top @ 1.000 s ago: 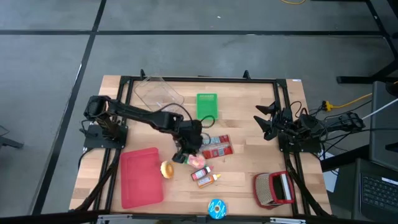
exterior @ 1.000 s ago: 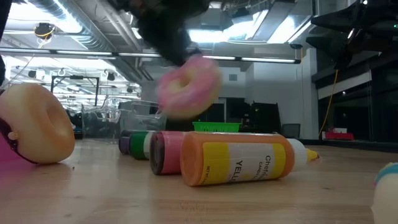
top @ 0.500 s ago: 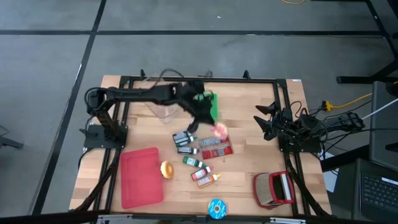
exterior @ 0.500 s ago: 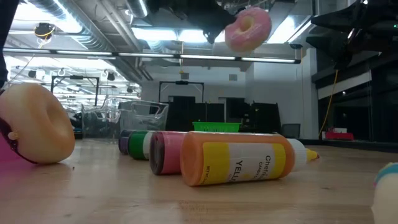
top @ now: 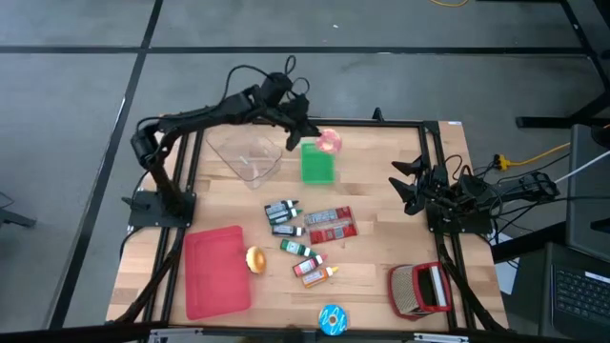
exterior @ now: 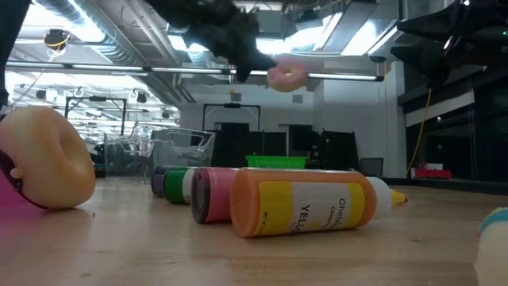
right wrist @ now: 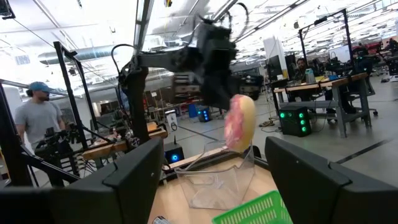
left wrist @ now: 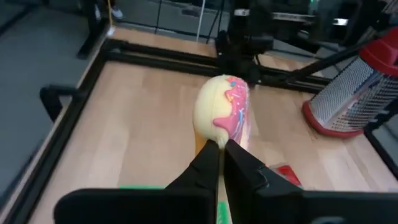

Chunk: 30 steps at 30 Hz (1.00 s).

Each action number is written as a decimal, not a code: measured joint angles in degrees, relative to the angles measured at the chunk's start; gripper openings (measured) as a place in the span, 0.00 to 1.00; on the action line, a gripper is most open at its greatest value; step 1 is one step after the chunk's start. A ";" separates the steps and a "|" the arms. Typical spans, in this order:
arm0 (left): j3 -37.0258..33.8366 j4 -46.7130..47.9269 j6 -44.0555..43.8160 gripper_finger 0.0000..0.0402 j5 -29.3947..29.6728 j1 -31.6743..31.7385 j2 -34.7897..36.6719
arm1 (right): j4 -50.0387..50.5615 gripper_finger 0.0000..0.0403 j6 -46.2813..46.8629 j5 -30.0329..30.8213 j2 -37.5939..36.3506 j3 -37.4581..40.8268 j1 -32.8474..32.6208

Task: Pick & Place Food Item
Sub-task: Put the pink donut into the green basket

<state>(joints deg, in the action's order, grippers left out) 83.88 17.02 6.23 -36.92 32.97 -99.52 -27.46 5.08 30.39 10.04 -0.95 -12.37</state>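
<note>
A pink-frosted donut [top: 330, 143] hangs in the air over the table's far edge, just beyond the green basket [top: 317, 164]; it also shows in the low view [exterior: 286, 75] and the right wrist view [right wrist: 240, 123]. My left gripper [top: 313, 136] is shut on it, the arm reaching over the clear plastic container [top: 246, 154]. A plain donut [top: 255, 259] rests on the right edge of the red tray [top: 214, 276]. My right gripper [top: 404, 186] waits open at the table's right side, holding nothing. My left gripper pinches the donut's rim [left wrist: 217, 138] between its two nearly closed fingers [left wrist: 239, 163]. The fingers slant slightly downward and come at it from the table's left. The donut stands on edge beyond the fingertips, its pink side turned sideways, lifted clear of table and basket.
Small bottles [top: 282, 211] [top: 313, 271] and a red packet [top: 330, 224] lie mid-table. A red-rimmed grater [top: 419, 289] sits near right, a blue-frosted donut [top: 333, 319] at the near edge. A black frame [top: 305, 122] rims the table. A person [right wrist: 36, 124] stands beyond the table.
My left gripper has swung from the table's middle, above the bottles, toward the far edge and risen, staying shut on the pink donut. The donut has gone with it, lifted clear all the way, and now hangs beyond the green basket.
</note>
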 joint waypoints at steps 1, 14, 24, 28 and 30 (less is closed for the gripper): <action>-0.05 1.25 -0.38 0.01 -1.64 0.89 -0.76 | -0.03 0.70 0.03 0.00 0.00 0.00 0.00; -0.07 3.72 0.55 0.02 -5.17 3.55 -12.79 | -0.13 0.70 0.46 0.02 0.00 0.00 -0.01; -0.07 5.96 2.13 0.02 -4.05 6.08 -14.45 | 0.04 0.70 0.46 0.02 0.00 0.00 -0.01; -0.07 6.55 2.06 0.02 -4.59 5.69 -15.28 | 0.04 0.70 0.46 0.04 0.00 0.00 0.01; -0.08 6.70 2.06 0.02 -4.64 5.22 -15.68 | 0.04 0.70 0.46 0.04 0.00 0.00 -0.01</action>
<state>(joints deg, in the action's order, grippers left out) 83.80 23.72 8.29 -41.56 38.19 -115.20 -27.42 5.54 30.44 10.04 -0.95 -12.38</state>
